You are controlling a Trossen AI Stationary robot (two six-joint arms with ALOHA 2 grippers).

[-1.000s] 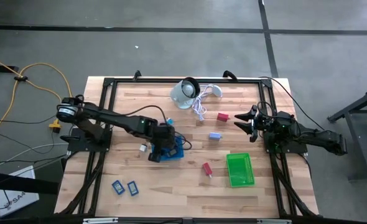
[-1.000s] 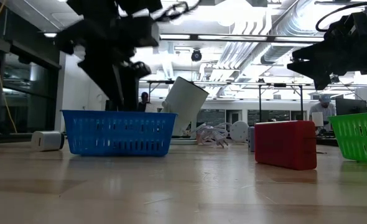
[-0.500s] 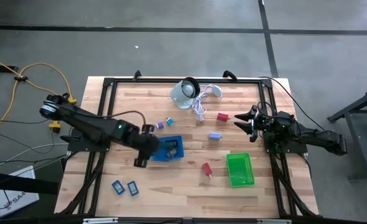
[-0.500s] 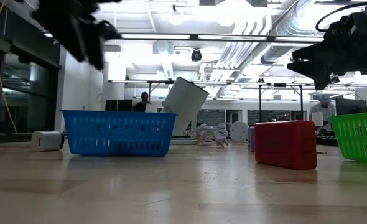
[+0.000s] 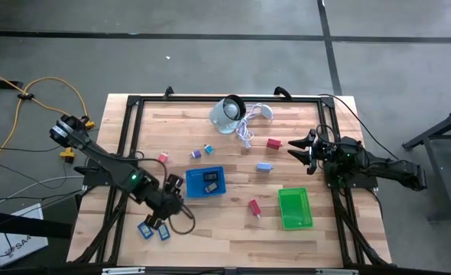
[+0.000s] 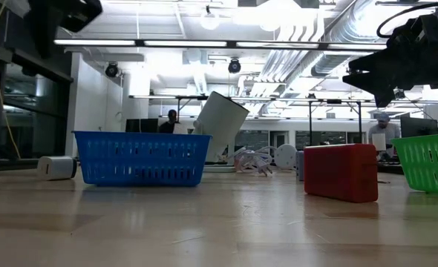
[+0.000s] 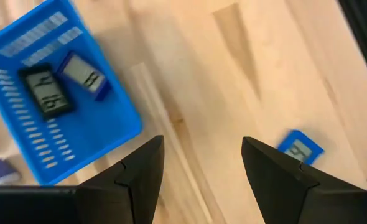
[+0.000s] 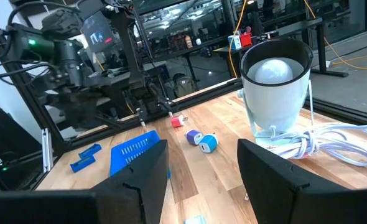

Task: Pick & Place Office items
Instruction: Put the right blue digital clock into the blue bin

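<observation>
Underfoot, grey concrete floor with dark seams and a yellow cable (image 5: 38,95) at left; above it, pale plank table (image 5: 233,233) edged by a black frame; beyond, at table level, a bright hall with ceiling ducts and a distant person. Farthest left, left gripper (image 5: 162,218) raised over the near-left planks, fingers (image 7: 140,171) spread with nothing between, above two blue rectangles (image 5: 154,229) lying side by side, long axes running roughly away from the near edge. Next, one small red bit (image 5: 163,157), then a purple piece (image 5: 196,154) and a blue piece (image 5: 208,149) close together. At centre, one blue basket (image 5: 219,189) holding two display-faced rectangles (image 7: 45,94), one dark, one blue, slanted. Farther back, tipped white round device (image 5: 227,114) with white cable (image 5: 244,131). Rightward, one pale blue block (image 5: 264,166), one red block (image 5: 274,143), another red block (image 5: 254,206) angled diagonally beside one green basket (image 5: 294,208). Finally, right gripper (image 5: 299,146) raised at the right edge, fingers apart, empty, pointing left.
</observation>
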